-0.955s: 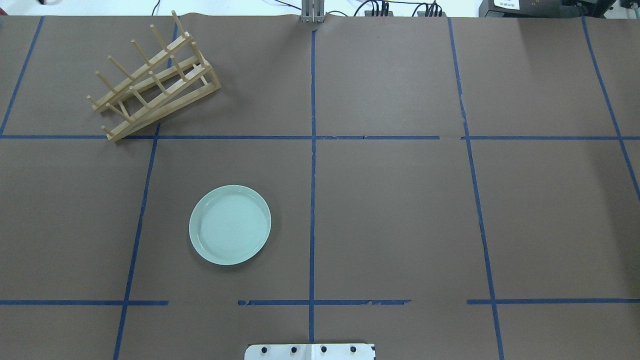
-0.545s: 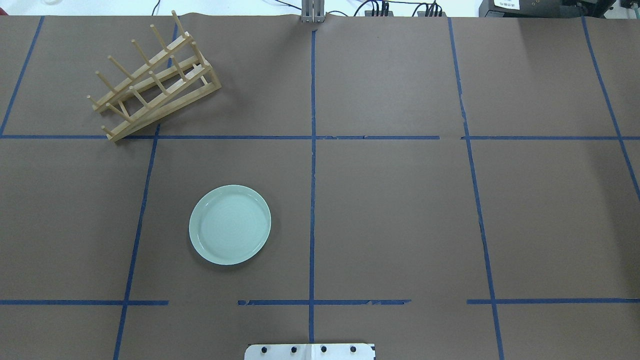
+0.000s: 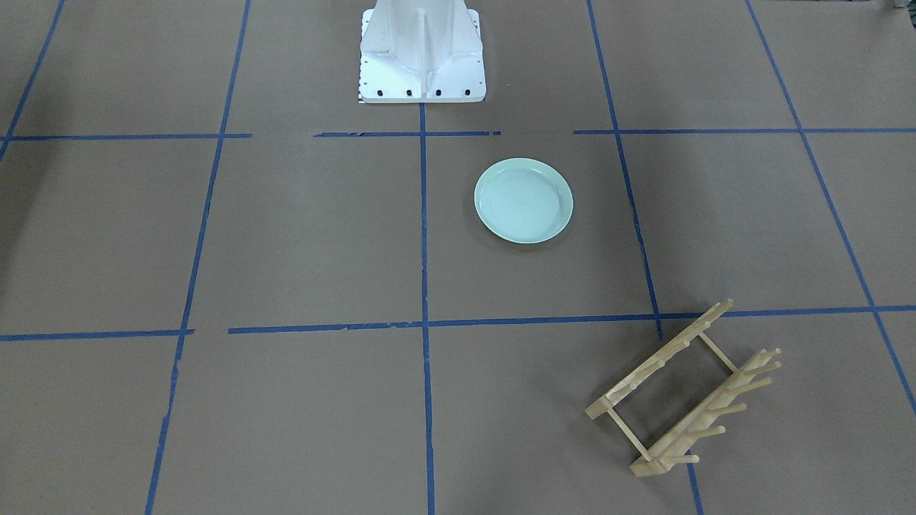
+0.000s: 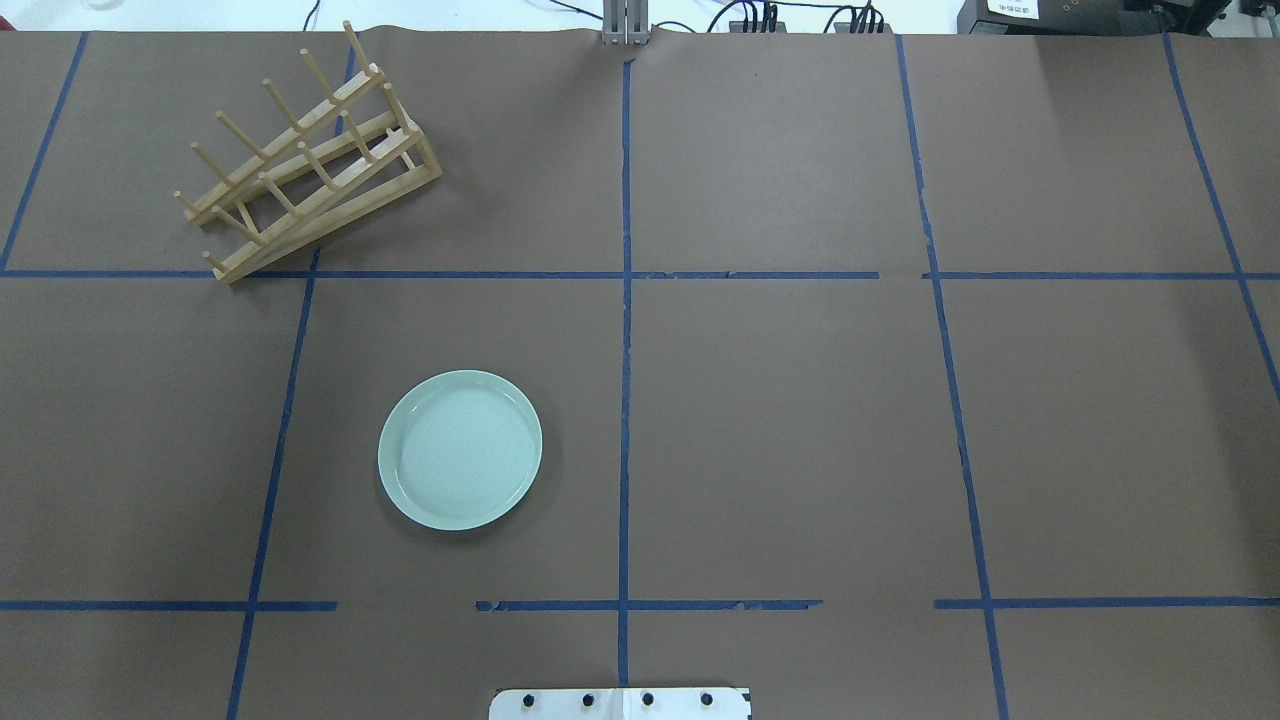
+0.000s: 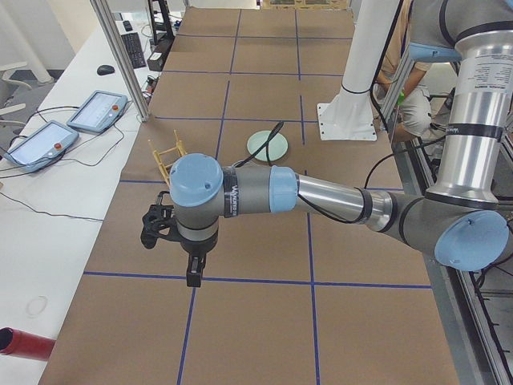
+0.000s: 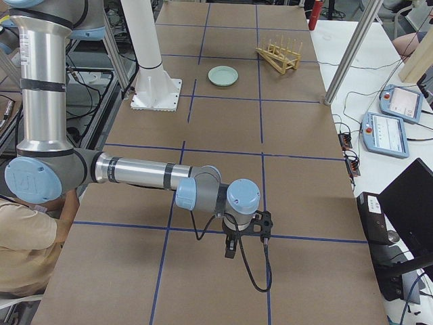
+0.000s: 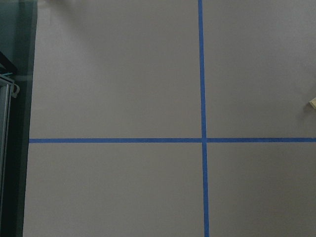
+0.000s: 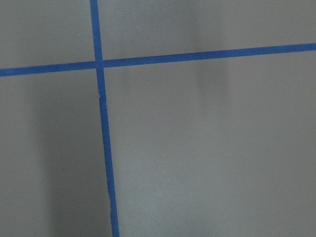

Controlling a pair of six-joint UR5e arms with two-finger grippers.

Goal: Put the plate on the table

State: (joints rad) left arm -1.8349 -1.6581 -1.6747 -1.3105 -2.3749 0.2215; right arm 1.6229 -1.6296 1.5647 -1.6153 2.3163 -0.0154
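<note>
The pale mint-green plate [image 4: 460, 450] lies flat on the brown table [image 4: 800, 420], left of the centre tape line; it also shows in the front view [image 3: 524, 200]. No gripper touches it. My left gripper [image 5: 157, 228] shows only in the exterior left view, held high and far from the plate [image 5: 267, 146]. My right gripper [image 6: 262, 224] shows only in the exterior right view, also far from the plate [image 6: 222, 76]. I cannot tell whether either gripper is open or shut. Both wrist views show bare table and tape lines, the left one also the table's edge with a metal frame and a corner of the wooden rack.
A light wooden peg rack [image 4: 305, 160] stands at the far left of the table, apart from the plate. The white robot base [image 4: 620, 703] is at the near edge. Tablets [image 5: 68, 128] and cables lie on the side bench.
</note>
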